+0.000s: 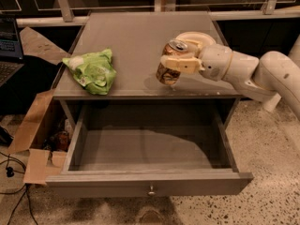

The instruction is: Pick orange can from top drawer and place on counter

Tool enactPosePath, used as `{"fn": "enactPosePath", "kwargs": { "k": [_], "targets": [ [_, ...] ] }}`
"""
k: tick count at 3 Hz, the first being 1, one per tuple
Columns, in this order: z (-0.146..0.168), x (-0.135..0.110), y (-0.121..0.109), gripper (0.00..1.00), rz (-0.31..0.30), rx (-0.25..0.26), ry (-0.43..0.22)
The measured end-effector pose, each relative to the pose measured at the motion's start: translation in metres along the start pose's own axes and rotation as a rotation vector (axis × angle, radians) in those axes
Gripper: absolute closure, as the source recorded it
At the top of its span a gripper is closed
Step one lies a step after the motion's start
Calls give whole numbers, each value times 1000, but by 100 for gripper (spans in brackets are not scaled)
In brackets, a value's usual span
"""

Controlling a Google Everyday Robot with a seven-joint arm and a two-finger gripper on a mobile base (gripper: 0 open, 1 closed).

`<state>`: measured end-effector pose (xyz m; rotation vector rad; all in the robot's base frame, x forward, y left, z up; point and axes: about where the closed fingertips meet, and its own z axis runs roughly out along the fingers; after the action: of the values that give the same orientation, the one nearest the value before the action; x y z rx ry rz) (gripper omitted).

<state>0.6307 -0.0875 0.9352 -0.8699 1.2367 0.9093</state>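
Observation:
The orange can point(168, 68) is tilted, with its silver top point(177, 45) leaning back, over the front right part of the grey counter point(136, 36). My gripper point(178, 63) reaches in from the right and is shut on the can's side, with a pale finger point(180, 63) across its front. I cannot tell whether the can's base touches the counter. The top drawer point(150, 184) is pulled fully out below, and its inside shows nothing in it. Its small round knob point(151, 190) is at the middle of the front panel.
A green-and-white wrinkly bag point(93, 71) lies on the counter's front left. A pale round plate point(194, 37) sits right behind the can. A cardboard box point(40, 139) with clutter stands left of the drawer. The white arm point(262, 76) crosses above the speckled floor at right.

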Motion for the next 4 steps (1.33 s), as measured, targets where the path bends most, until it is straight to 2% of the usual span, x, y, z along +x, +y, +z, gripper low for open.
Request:
{"fn": "enactPosePath", "kwargs": {
  "k": [1,2,4],
  "targets": [
    [20,-10,-21,100,-33,-34,-1],
    [39,-13,-41,85,-55,-53,13],
    [44,-18,-45,39,-65,-55,11]
  ]
}}
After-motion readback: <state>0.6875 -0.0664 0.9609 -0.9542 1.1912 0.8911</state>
